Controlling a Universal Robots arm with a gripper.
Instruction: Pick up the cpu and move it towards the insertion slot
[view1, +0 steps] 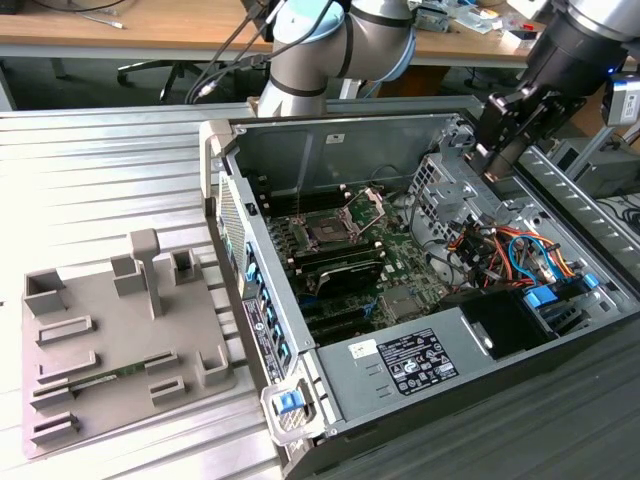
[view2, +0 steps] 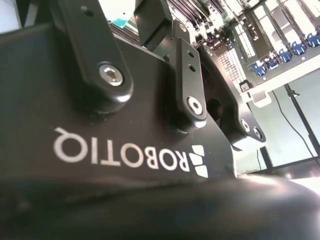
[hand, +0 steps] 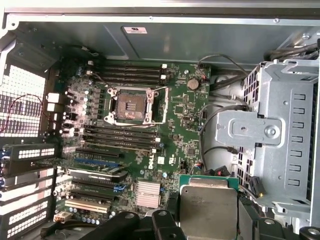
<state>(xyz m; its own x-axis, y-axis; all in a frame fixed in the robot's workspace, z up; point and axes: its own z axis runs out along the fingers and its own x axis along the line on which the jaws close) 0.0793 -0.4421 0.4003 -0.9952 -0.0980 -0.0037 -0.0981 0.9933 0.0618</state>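
The gripper (view1: 497, 150) is seen in the exterior view hanging over the drive-cage (view1: 440, 185) end of the open computer case (view1: 400, 370), toward the exterior view's right. The cpu (hand: 208, 210) is seen in the first wrist view as a pale metal square with a green edge, sitting between dark gripper parts – it is grasped by the fingers (hand: 162, 225), which are clenched on its sides. In that view the chip lies beside the grey drive cage (hand: 272, 135) and over the motherboard (hand: 175, 105) edge near a small finned heatsink (hand: 148, 194).

The insertion slot (hand: 134, 105) is seen as a square socket with a dark centre and a shiny metal frame, its bracket (hand: 161, 105) swung open to one side. It is well apart from the held chip, with long black memory slots (hand: 127, 72) on two sides of it. In the exterior view the socket (view1: 330, 232) sits mid-board inside the case, the raised bracket (view1: 375, 200) just behind it.

In the second wrist view the black gripper body (view2: 125, 150) and linkage bolts are seen close up – board slots pale behind them.

On the ridged metal bench (view1: 100, 170), at the exterior view's left, a grey fixture tray (view1: 110, 340) is placed with a thin green memory stick (view1: 105, 377) lying in it
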